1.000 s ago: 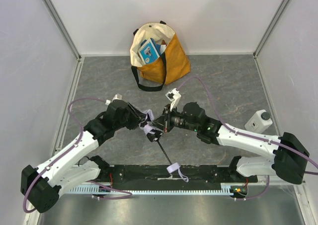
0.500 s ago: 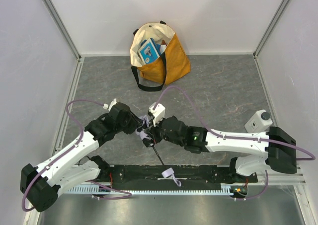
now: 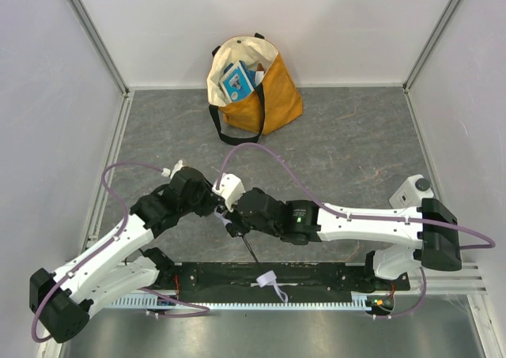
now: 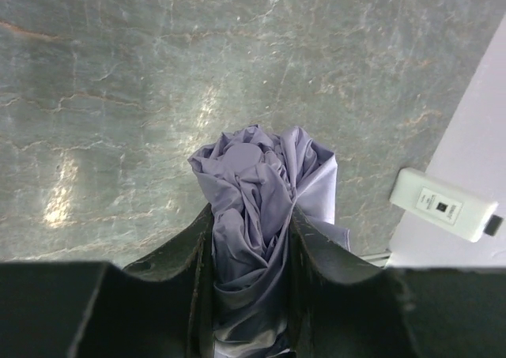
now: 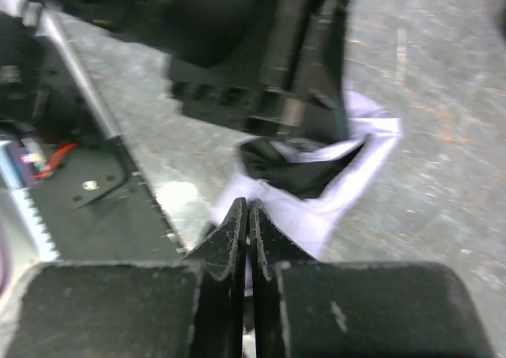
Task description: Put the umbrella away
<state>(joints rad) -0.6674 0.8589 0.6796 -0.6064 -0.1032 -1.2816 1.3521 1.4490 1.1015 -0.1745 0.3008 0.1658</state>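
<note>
Since a second ago my right arm has swung left, the right gripper [image 5: 247,204] now pressed closed beside the umbrella [image 4: 261,176], whose bunched canopy my left gripper [image 4: 251,216] clamps near the front for bagging, with the tote bag [image 3: 273,93] far behind.

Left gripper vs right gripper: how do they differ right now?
Left gripper has its jaws apart, clamped on the bunched umbrella; right gripper has its jaws pressed together, with nothing visibly between them. Left gripper has fabric filling its gap; right gripper only points at a fold of that fabric. Shared: black fingers, both at the umbrella.
</note>
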